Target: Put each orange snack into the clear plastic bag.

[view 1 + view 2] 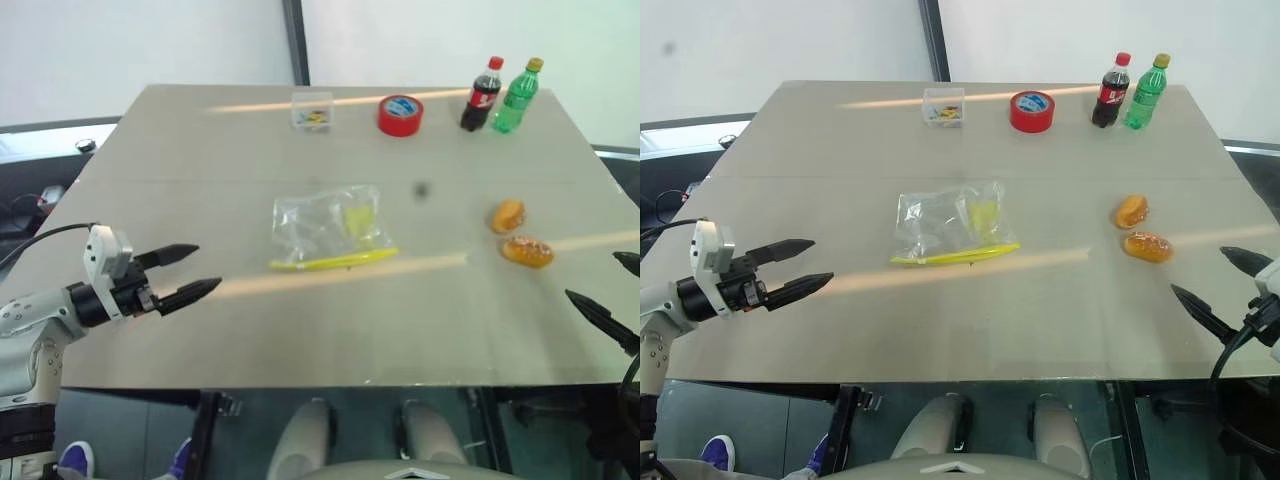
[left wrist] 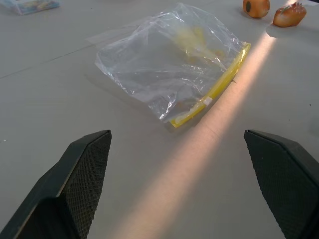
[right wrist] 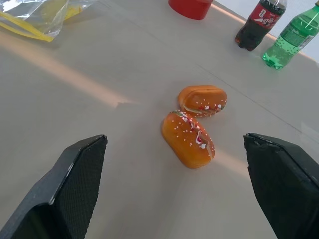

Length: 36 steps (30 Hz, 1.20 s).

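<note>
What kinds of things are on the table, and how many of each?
Orange snacks: 2
Clear plastic bag: 1
Bottles: 2, cola and green
Red tape roll: 1
Small clear box: 1
Total: 7

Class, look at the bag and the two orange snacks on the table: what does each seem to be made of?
The bag: thin clear plastic film, crinkled and glossy, with a yellow seal strip. The snacks: smooth, shiny orange surfaces with speckles, probably moulded plastic or glossy wrap; which one is unclear.
</note>
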Each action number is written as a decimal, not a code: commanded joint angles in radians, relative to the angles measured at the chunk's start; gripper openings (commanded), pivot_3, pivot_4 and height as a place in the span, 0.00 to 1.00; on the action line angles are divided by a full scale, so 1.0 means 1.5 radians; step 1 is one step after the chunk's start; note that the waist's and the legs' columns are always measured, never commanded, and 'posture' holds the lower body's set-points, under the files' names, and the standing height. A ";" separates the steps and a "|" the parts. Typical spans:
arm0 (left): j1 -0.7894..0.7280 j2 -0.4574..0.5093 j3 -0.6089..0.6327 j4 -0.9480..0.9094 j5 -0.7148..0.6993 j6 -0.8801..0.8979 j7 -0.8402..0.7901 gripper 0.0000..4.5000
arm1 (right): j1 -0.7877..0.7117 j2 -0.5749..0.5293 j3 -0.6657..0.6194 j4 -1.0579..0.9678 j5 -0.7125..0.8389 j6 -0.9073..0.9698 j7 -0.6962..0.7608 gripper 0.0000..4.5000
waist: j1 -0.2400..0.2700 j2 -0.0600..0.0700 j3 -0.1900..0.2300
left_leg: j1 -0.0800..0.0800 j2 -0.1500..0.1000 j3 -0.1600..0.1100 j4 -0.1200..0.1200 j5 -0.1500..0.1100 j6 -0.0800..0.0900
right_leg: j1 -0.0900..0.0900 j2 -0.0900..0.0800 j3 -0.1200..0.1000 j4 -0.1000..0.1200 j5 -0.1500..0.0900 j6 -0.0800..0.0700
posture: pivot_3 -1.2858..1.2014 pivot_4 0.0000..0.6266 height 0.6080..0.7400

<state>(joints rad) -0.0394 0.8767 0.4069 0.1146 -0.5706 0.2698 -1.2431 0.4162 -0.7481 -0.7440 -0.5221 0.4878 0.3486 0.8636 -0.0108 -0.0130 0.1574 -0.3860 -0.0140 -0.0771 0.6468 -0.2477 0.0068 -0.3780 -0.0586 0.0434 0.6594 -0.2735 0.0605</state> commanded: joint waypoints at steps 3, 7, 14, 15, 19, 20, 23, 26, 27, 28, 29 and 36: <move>-0.016 -0.001 0.013 -0.023 -0.012 0.013 0.021 1.00 | -0.011 -0.014 0.002 -0.005 -0.004 0.005 -0.008 1.00 | 0.000 0.000 0.000 | 0.000 0.000 0.000 0.000 0.000 0.000 | 0.000 0.000 0.000 0.000 0.000 0.000 | 0.52 0.24 1.00; -0.025 -0.018 0.005 -0.038 -0.006 0.010 0.046 1.00 | -0.017 -0.009 0.009 -0.011 -0.005 0.006 -0.016 1.00 | 0.000 0.000 0.000 | 0.000 0.000 0.000 0.000 0.000 0.000 | 0.000 0.000 0.000 0.000 0.000 0.000 | 0.52 0.24 1.00; -0.062 -0.006 -0.014 -0.054 0.010 0.112 0.155 1.00 | -0.046 -0.005 0.047 -0.036 0.006 0.023 -0.037 1.00 | 0.000 0.000 0.001 | -0.001 0.000 0.000 0.000 0.000 0.000 | 0.000 0.000 0.000 -0.001 0.000 0.000 | 0.52 0.24 1.00; -0.074 0.004 -0.024 -0.059 0.010 0.157 0.174 1.00 | -0.054 -0.006 0.060 -0.045 0.010 0.028 -0.041 1.00 | 0.000 0.000 0.001 | -0.001 0.000 0.000 0.000 0.000 0.000 | 0.000 0.000 0.000 0.000 0.000 0.000 | 0.52 0.24 1.00; -0.155 0.013 -0.049 -0.021 -0.058 0.331 0.168 1.00 | -0.101 -0.006 0.129 -0.076 0.000 0.035 -0.070 1.00 | -0.001 -0.001 0.002 | -0.001 0.000 -0.001 0.000 0.000 0.000 | 0.000 0.003 -0.001 0.000 0.000 0.000 | 0.52 0.24 1.00; -0.179 0.006 -0.051 0.003 -0.071 0.365 0.169 1.00 | -0.115 -0.007 0.150 -0.083 -0.001 0.041 -0.075 1.00 | -0.001 -0.001 0.003 | 0.000 0.000 -0.001 0.000 0.000 0.000 | 0.000 0.003 -0.001 0.000 0.000 0.001 | 0.52 0.24 1.00; -0.245 -0.015 -0.090 0.091 -0.053 0.404 0.171 1.00 | -0.167 -0.006 0.226 -0.103 0.013 0.052 -0.074 1.00 | -0.002 -0.001 0.003 | 0.000 -0.001 -0.001 0.000 0.000 0.000 | 0.000 0.004 -0.001 0.001 0.000 0.001 | 0.52 0.24 1.00; -0.332 -0.053 -0.131 0.213 -0.034 0.432 0.163 1.00 | -0.213 0.000 0.310 -0.119 0.004 0.052 -0.073 1.00 | -0.003 -0.001 0.003 | 0.000 -0.001 -0.001 0.000 0.000 0.000 | 0.000 0.004 -0.001 0.001 0.000 0.001 | 0.52 0.24 1.00; -0.353 -0.061 -0.140 0.243 -0.030 0.437 0.159 1.00 | -0.222 0.001 0.329 -0.123 -0.001 0.051 -0.074 1.00 | -0.002 -0.002 0.004 | 0.000 -0.001 -0.001 0.000 0.000 0.000 | 0.000 0.004 -0.001 0.001 0.000 0.001 | 0.52 0.24 1.00; -0.377 -0.070 -0.154 0.279 -0.022 0.449 0.155 1.00 | -0.227 0.002 0.341 -0.124 -0.002 0.049 -0.071 1.00 | -0.002 -0.002 0.005 | -0.001 -0.002 -0.001 0.001 0.000 0.000 | -0.001 0.004 -0.002 0.002 0.000 0.001 | 0.52 0.24 1.00; -0.399 -0.077 -0.170 0.316 -0.009 0.451 0.144 1.00 | -0.231 0.003 0.351 -0.124 -0.005 0.046 -0.071 1.00 | -0.002 -0.003 0.005 | -0.001 -0.002 -0.002 0.001 0.000 0.000 | -0.001 0.004 -0.003 0.002 0.000 0.001 | 0.52 0.24 1.00; -0.542 -0.143 -0.232 0.533 0.051 0.468 0.048 1.00 | -0.230 0.010 0.376 -0.138 -0.020 0.040 -0.088 1.00 | 0.001 -0.003 0.005 | -0.006 -0.007 -0.007 0.004 0.000 0.000 | -0.002 0.003 -0.007 0.002 0.000 0.001 | 0.52 0.24 1.00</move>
<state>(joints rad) -0.8435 0.6791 0.0894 0.8595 -0.5214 0.9558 -1.1326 0.0685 -0.7367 -0.1696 -0.6907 0.4634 0.4244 0.7467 -0.0097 -0.0175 0.1645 -0.3953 -0.0250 -0.0879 0.6524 -0.2474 0.0070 -0.3813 -0.0546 0.0328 0.6622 -0.2731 0.0618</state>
